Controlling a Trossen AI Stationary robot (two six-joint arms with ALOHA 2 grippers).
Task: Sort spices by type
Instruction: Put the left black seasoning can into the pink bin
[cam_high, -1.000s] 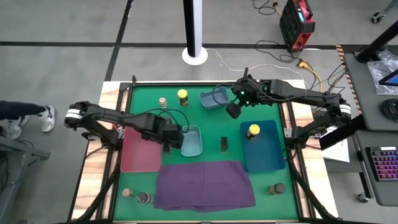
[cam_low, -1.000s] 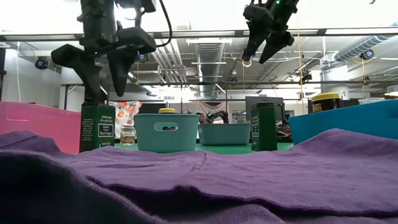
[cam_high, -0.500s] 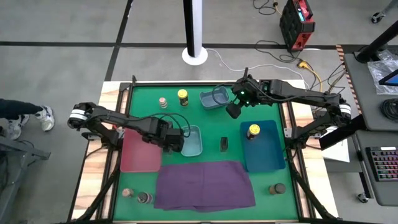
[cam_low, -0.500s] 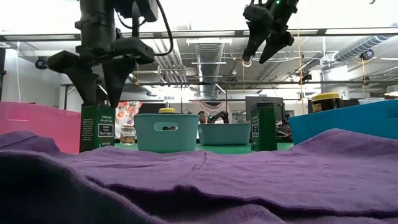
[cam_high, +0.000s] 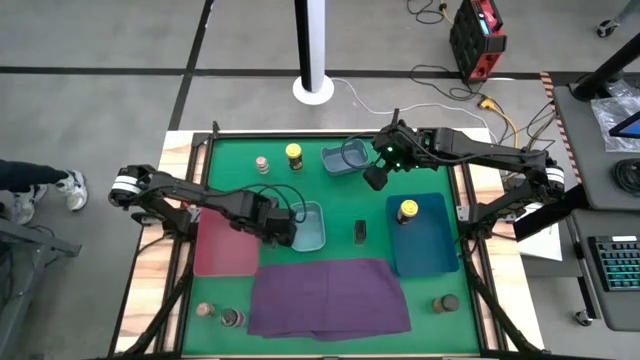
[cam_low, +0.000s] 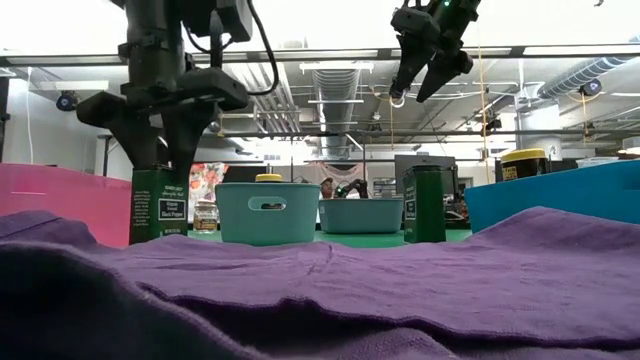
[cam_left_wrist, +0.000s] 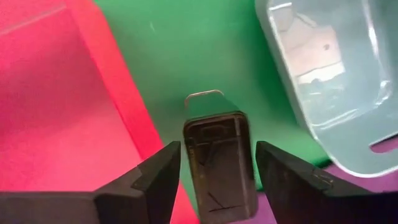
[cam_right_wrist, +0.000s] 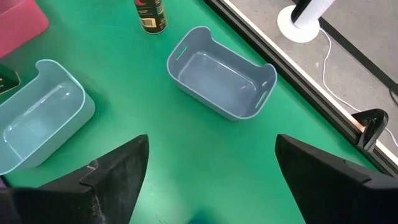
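Left gripper (cam_left_wrist: 214, 168) straddles the upright dark tin (cam_left_wrist: 219, 158) between red tray (cam_high: 225, 245) and teal bin (cam_high: 308, 228) left of the table's middle, fingers spread, not yet pinching; light, stiff, slick metal — best pinched across its narrow sides.

in the high view the left gripper (cam_high: 278, 228) covers the dark tin (cam_left_wrist: 219, 163) beneath it, between the red tray (cam_high: 224, 246) and the teal bin (cam_high: 310, 228). at the lower left of the frame, two small jars (cam_high: 220, 315) are too small to tell lid colour. in the low view the purple cloth (cam_low: 330, 295) fills the lower half blurred, hiding the desk. the tin's label print (cam_low: 168, 210) is unreadable.
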